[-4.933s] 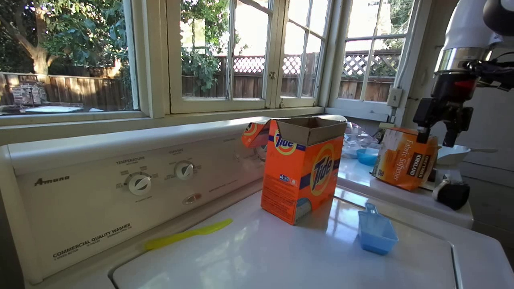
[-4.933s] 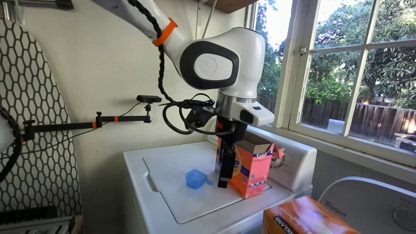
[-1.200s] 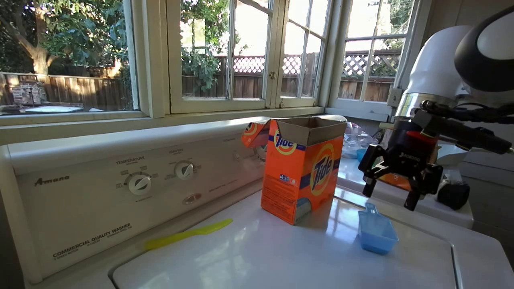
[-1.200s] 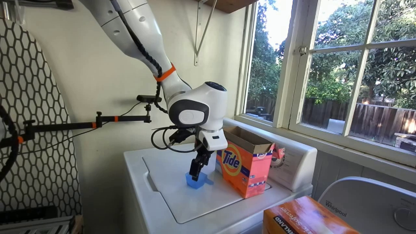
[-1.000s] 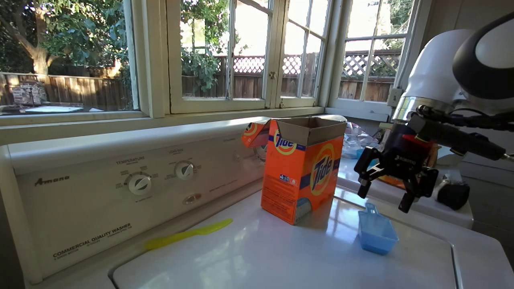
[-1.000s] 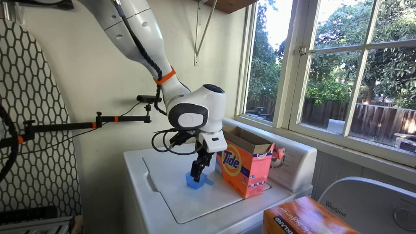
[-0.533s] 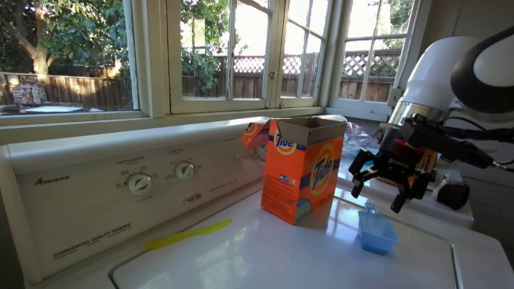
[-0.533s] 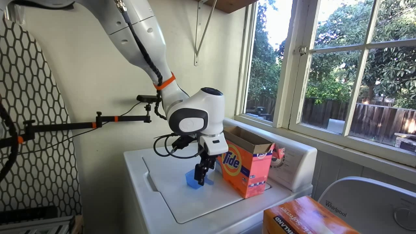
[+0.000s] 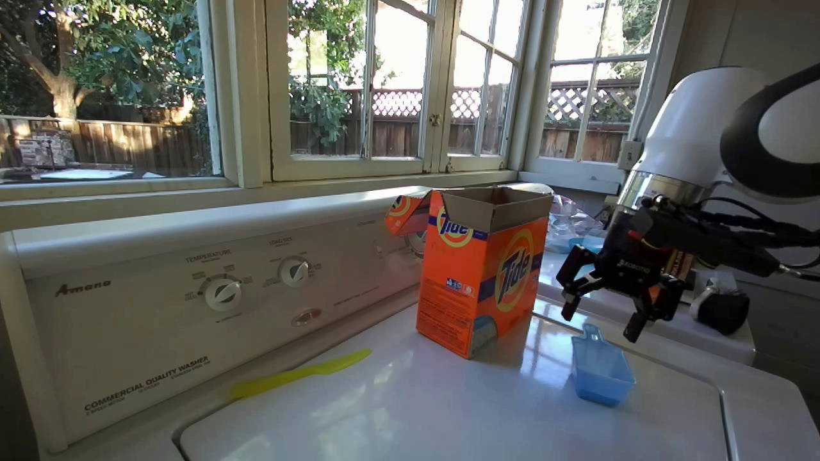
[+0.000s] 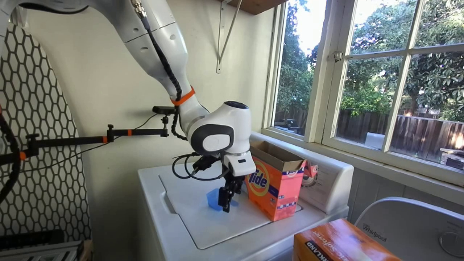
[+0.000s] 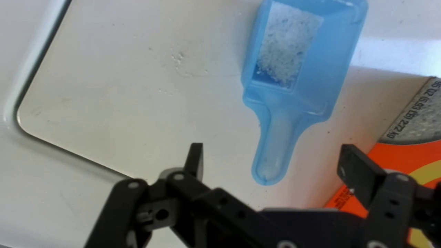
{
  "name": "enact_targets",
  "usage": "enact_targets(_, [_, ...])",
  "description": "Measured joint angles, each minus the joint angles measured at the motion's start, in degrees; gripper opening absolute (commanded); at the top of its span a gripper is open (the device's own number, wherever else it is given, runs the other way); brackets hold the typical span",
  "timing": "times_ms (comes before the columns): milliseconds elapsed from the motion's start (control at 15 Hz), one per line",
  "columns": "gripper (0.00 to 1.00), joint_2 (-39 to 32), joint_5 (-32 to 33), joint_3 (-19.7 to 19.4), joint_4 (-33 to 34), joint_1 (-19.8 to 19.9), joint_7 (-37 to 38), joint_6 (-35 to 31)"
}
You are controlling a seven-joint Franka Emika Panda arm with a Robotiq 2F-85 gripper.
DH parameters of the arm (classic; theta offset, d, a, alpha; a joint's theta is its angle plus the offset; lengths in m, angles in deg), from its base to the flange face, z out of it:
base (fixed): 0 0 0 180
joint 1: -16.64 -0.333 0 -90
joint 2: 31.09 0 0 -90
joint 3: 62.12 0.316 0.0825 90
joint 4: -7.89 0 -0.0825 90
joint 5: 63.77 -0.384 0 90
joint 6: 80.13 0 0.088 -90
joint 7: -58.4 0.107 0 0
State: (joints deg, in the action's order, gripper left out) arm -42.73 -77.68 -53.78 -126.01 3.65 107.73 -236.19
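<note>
My gripper (image 9: 600, 323) hangs tilted above the washer lid, its two fingers spread wide and holding nothing. Just below and in front of it lies a translucent blue scoop (image 9: 603, 371). In the wrist view the scoop (image 11: 330, 58) carries white powder (image 11: 286, 44), and its handle (image 11: 274, 151) reaches into the gap between the fingertips as seen from above, with no contact visible. An orange Tide box (image 9: 480, 282), upright with its top flaps up, stands beside the scoop. In the wrist view the box's corner (image 11: 396, 156) shows behind one finger. The gripper partly hides the scoop (image 10: 213, 199) in an exterior view.
A yellow-green flat utensil (image 9: 301, 373) lies along the washer's control panel (image 9: 147, 333). An orange fabric softener box (image 10: 340, 239) sits on the neighbouring machine, near a dark round object (image 9: 724, 312). A camera arm (image 10: 87, 140) reaches in by the wall.
My arm has swung over to the scoop, the gripper turning and tilting. During the last second it has sunk lower and drifted slightly toward the Tide box. Scoop and box have stayed put.
</note>
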Motion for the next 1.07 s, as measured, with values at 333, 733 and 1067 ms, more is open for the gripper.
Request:
enact_targets(333, [1.00,-0.92,2.28,-0.58,0.03,-0.92,2.00,-0.01])
enact_targets(733, [0.83,-1.90,4.54,-1.49,0.27,-1.99,4.67,-0.01])
enact_targets(1067, [0.46,-2.15,4.68,-1.79,0.44,-2.40,5.64,-0.01])
